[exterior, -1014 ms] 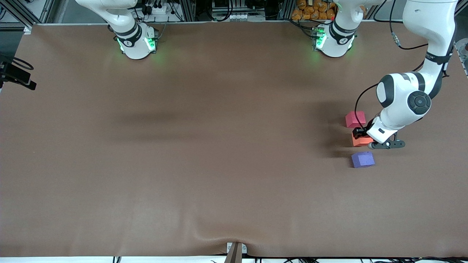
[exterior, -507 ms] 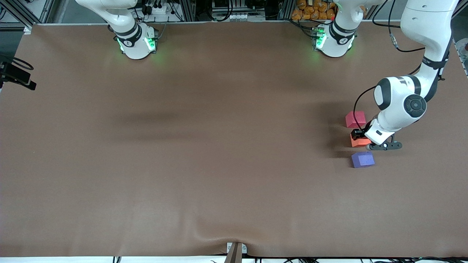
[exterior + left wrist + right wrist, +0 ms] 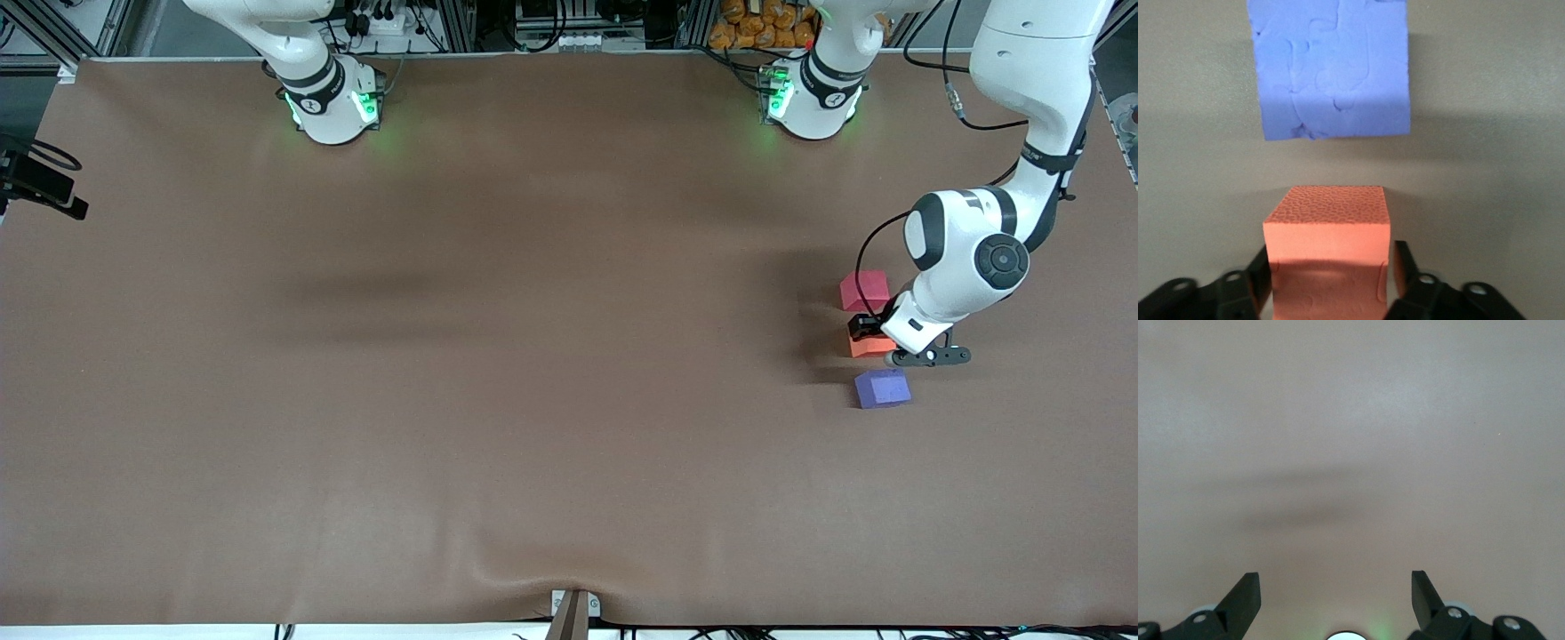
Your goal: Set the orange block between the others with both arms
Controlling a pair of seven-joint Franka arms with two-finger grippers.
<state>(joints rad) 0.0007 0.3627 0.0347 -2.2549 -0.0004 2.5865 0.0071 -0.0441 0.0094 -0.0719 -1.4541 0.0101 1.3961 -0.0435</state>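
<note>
The orange block (image 3: 869, 347) (image 3: 1328, 247) sits on the brown table in a line with the others, the red-pink cube (image 3: 864, 290) farther from the front camera and the purple-blue cube (image 3: 882, 388) (image 3: 1331, 67) nearer. My left gripper (image 3: 876, 336) (image 3: 1331, 273) is low around the orange block and open. Its fingers (image 3: 1403, 267) stand on either side with a thin gap, and pressed dents show on the block's sides. My right gripper (image 3: 1335, 587) is open over bare table and holds nothing. It is at the left edge of the front view.
The three cubes lie near the left arm's end of the brown table (image 3: 533, 356). The left arm's elbow (image 3: 969, 253) hangs over the spot beside them. The right arm's base (image 3: 333, 107) stands at the table's top edge, where that arm waits.
The left gripper's fingers have opened off the orange block. The left wrist and the block shifted slightly toward the right arm's end. The right arm has not moved.
</note>
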